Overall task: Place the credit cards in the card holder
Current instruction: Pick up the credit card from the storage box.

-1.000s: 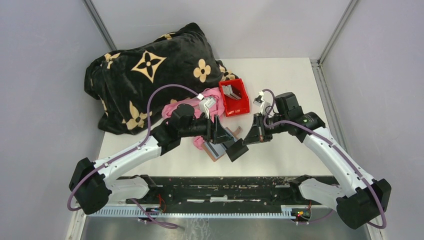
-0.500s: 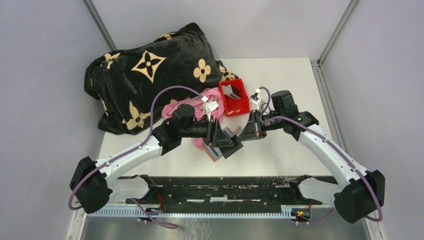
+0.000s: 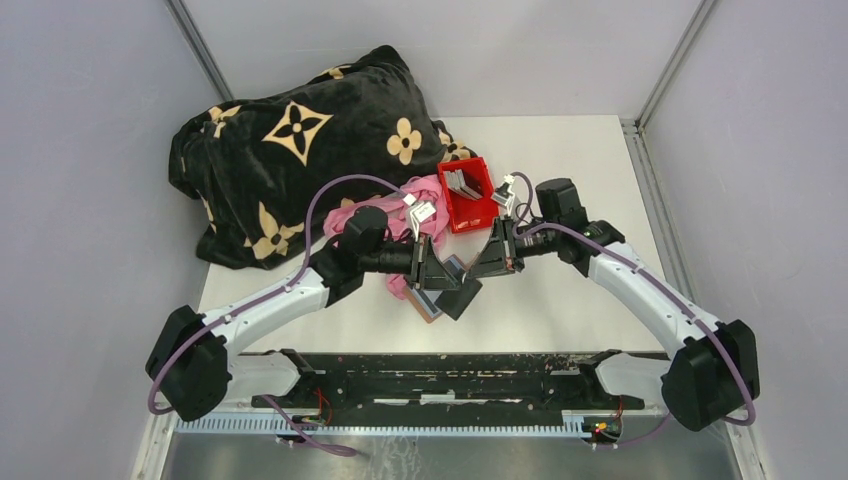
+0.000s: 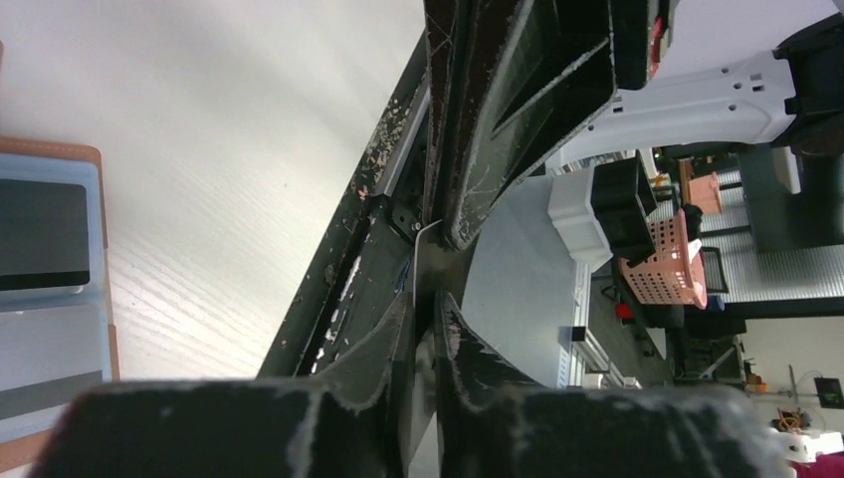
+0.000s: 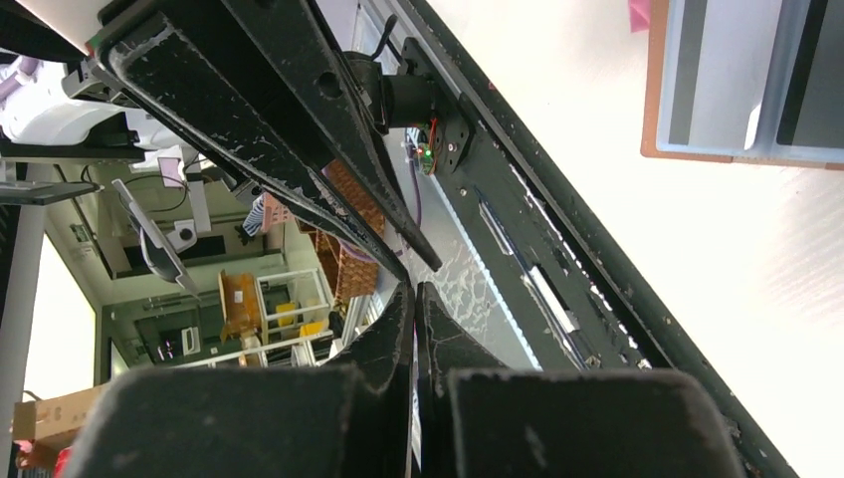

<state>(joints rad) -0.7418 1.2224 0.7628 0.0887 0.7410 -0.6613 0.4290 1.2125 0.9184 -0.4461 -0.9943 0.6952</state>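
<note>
A dark credit card (image 3: 465, 298) hangs on edge above the table, pinched from both sides. My left gripper (image 3: 443, 275) is shut on it, and the card's thin edge (image 4: 425, 269) shows between its jaws (image 4: 428, 299). My right gripper (image 3: 487, 262) is shut on the same card from the opposite side (image 5: 413, 289). The brown card holder (image 3: 432, 303) lies open on the table just below them. Its slots hold a dark and a grey card (image 4: 40, 234), also seen in the right wrist view (image 5: 746, 80).
A red bin (image 3: 468, 193) with several upright cards stands behind the grippers. A pink cloth (image 3: 400, 205) lies left of it, against a black patterned blanket (image 3: 300, 150). The black base rail (image 3: 440, 370) runs along the near edge.
My right arm carried the dark card leftward to my left gripper. The left jaws, open a second ago, have closed on the card.
</note>
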